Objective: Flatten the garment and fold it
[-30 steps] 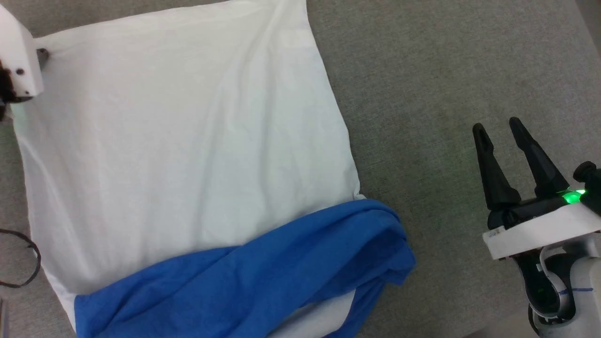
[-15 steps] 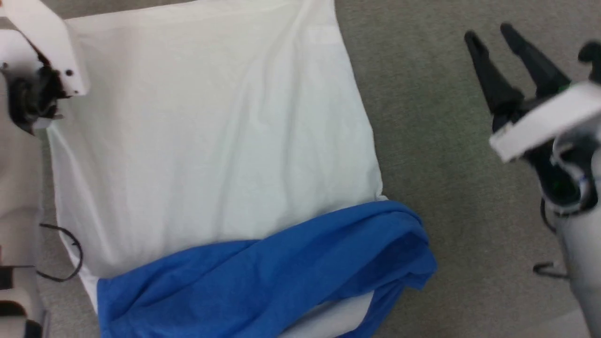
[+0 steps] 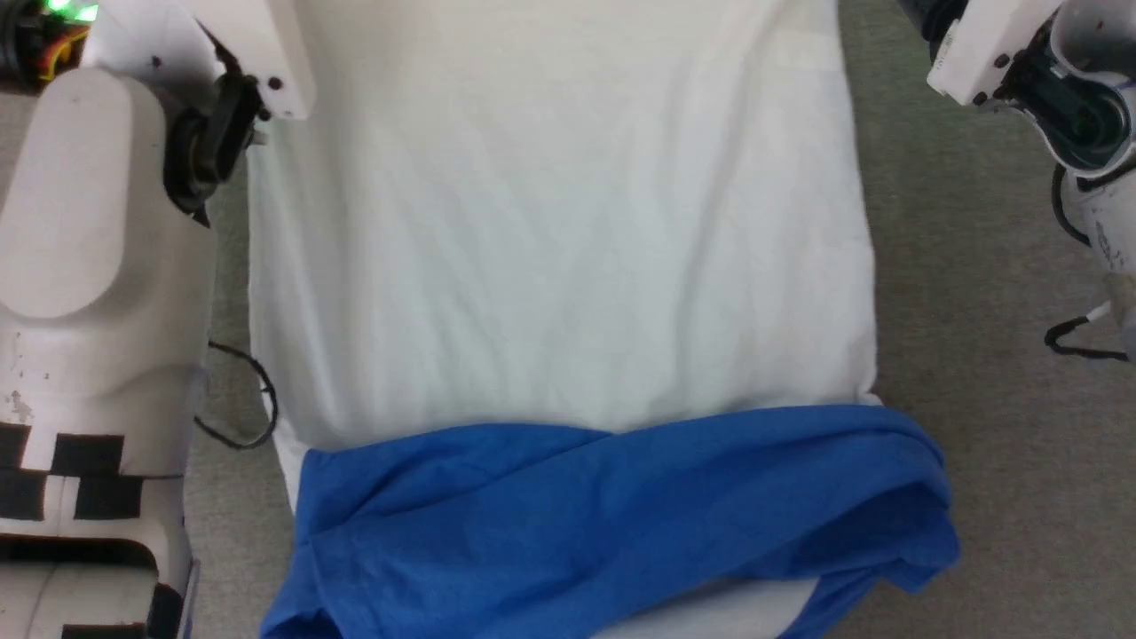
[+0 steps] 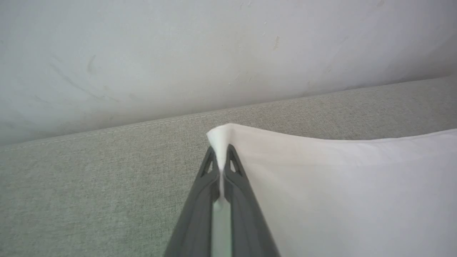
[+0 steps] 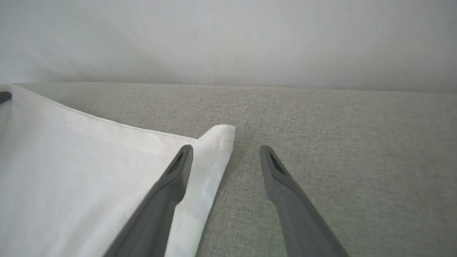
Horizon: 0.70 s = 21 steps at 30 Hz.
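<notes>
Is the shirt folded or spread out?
Mostly spread: the shirt lies flat, white body open, with blue sleeves bunched across its near end.

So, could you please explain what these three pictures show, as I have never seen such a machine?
It is a two-armed robot. The overhead picture comes from its head camera, looking down on a white shirt with blue sleeves, spread on a grey fabric surface. The other two come from wrist cameras, one on each arm. The left fingers are shut on one white corner of the shirt; the right fingers stand open at the other corner, holding nothing.
</notes>
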Motion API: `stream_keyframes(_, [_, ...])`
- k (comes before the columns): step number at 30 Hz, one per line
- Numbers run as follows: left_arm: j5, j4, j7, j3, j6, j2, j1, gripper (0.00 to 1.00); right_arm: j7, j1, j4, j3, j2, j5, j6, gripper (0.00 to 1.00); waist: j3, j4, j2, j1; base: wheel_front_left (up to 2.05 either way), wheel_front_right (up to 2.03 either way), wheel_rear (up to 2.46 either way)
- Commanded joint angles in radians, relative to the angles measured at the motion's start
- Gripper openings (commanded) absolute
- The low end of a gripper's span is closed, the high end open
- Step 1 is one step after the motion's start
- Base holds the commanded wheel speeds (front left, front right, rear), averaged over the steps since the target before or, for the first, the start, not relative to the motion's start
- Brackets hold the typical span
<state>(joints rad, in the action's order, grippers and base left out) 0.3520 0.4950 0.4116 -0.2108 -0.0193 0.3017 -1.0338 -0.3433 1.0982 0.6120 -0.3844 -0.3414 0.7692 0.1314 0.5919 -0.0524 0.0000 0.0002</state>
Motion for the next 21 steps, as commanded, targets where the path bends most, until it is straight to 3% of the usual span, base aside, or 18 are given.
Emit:
stream_keyframes(1, [-0.001,-0.006,-0.020,-0.007,0.007,-0.008,-0.017,0.00,-0.029,0.029,0.035,-0.031,-0.011,0.014,-0.001,1.00,0.045,0.063,0.0000,-0.0002,0.00,0.00,0.00])
stream_keyframes(8, [0.011,-0.002,-0.054,-0.022,0.030,-0.022,-0.026,0.00,-0.232,0.080,0.177,-0.163,-0.038,0.072,-0.001,1.00,0.056,0.086,0.0000,-0.0002,0.00,0.00,0.00])
stream_keyframes(9, [0.014,0.000,-0.056,-0.022,0.033,-0.022,-0.026,0.00,-0.266,0.082,0.193,-0.175,-0.040,0.082,-0.001,0.63,0.056,0.086,0.0000,-0.0002,0.00,0.00,0.00])
stream_keyframes(10, [0.016,0.003,-0.055,-0.024,0.036,-0.020,-0.026,0.00,-0.298,0.085,0.210,-0.184,-0.042,0.091,-0.001,0.42,0.055,0.087,0.0000,-0.0002,0.00,0.00,0.00])
stream_keyframes(11, [0.019,0.006,-0.053,-0.025,0.040,-0.020,-0.026,0.00,-0.329,0.089,0.225,-0.192,-0.042,0.100,-0.001,0.00,0.055,0.087,0.0000,-0.0002,0.00,0.00,0.00])
stream_keyframes(14, [0.028,0.016,-0.053,-0.023,0.048,-0.013,-0.026,0.00,-0.348,0.108,0.229,-0.218,-0.047,0.100,-0.001,0.00,0.051,0.083,0.0000,-0.0002,0.00,0.00,0.00])
stream_keyframes(20, [0.012,0.029,-0.131,-0.013,0.043,0.017,-0.044,0.00,-0.093,0.170,0.208,-0.200,-0.091,0.054,-0.001,0.00,0.011,0.074,0.0000,-0.0002,0.00,0.00,0.00])
stream_keyframes(21, [0.012,0.029,-0.131,-0.013,0.043,0.017,-0.044,0.00,-0.093,0.170,0.208,-0.200,-0.091,0.054,-0.001,0.00,0.011,0.074,0.0000,-0.0002,0.00,0.00,0.00])
